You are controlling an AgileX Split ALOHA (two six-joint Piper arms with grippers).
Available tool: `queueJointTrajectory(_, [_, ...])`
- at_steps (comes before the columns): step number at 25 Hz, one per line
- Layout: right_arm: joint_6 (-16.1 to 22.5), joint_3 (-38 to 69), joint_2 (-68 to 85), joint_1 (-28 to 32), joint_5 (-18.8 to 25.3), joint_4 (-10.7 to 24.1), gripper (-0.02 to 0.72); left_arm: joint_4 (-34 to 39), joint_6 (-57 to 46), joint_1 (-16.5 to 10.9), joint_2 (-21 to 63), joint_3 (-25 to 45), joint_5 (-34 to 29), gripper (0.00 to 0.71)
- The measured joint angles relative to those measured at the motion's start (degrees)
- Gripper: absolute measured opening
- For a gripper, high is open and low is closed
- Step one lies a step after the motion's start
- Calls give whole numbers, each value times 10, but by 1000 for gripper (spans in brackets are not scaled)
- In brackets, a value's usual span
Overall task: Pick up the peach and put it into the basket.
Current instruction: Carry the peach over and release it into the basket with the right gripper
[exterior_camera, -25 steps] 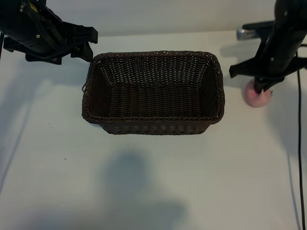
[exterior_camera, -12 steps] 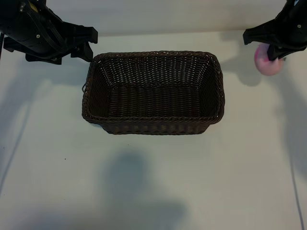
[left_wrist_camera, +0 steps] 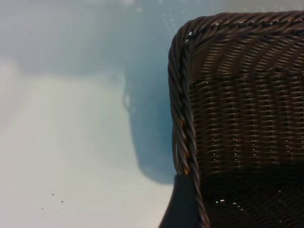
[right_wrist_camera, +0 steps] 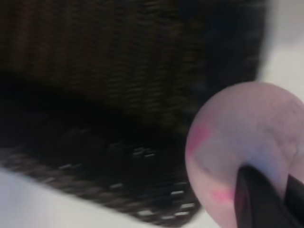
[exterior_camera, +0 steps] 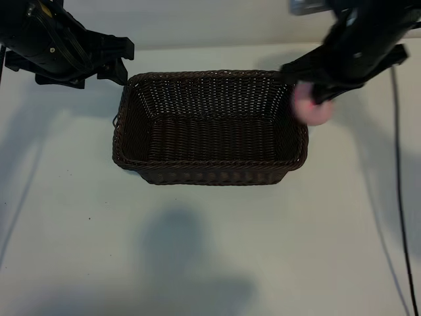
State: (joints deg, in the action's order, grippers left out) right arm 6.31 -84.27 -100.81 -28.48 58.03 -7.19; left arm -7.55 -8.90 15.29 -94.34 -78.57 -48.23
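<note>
The pale-pink peach (exterior_camera: 310, 107) hangs in the air over the right rim of the dark-brown woven basket (exterior_camera: 210, 74), with my right gripper (exterior_camera: 317, 96) shut on it. In the right wrist view the peach (right_wrist_camera: 242, 137) fills the near corner, one dark finger (right_wrist_camera: 259, 199) pressed against it, and the basket's wall (right_wrist_camera: 95, 71) lies below and beyond. My left gripper (exterior_camera: 121, 61) is parked open beside the basket's far left corner, holding nothing. Its wrist view shows that corner's braided rim (left_wrist_camera: 183, 118) close by.
A white tabletop (exterior_camera: 210, 250) surrounds the basket, with wide free room in front of it. A black cable (exterior_camera: 398, 197) trails down the right side of the table. The basket is empty inside.
My right gripper lifted the peach from the table at the far right, then swept it left to the basket's right rim. The left arm has not moved.
</note>
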Motion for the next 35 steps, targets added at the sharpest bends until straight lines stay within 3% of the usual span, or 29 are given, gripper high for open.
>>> queueJointTrajectory(9, [-4,0,-1,-78,-50,-17,38,0,-1,0,0,0,0,591])
queueJointTrajectory(17, [-17,0,-89,-86,-139,-18,38,0,-1,0,0,0,0,591])
queueJointTrajectory(22, [-19,0,-127,-86,-161,-18,67,0,-1,0,0,0,1,591])
queueJointTrajectory(25, [-19,0,-128,-86,-162,-18,154,0,-1,0,0,0,1,591])
queueJointTrajectory(31, [-25,-3,-107,-86,-139,-18,479,0,-1,0,0,0,1,591])
queueJointTrajectory(35, [-25,-38,-88,-86,-92,-15,561,0,-3,0,0,0,1,591])
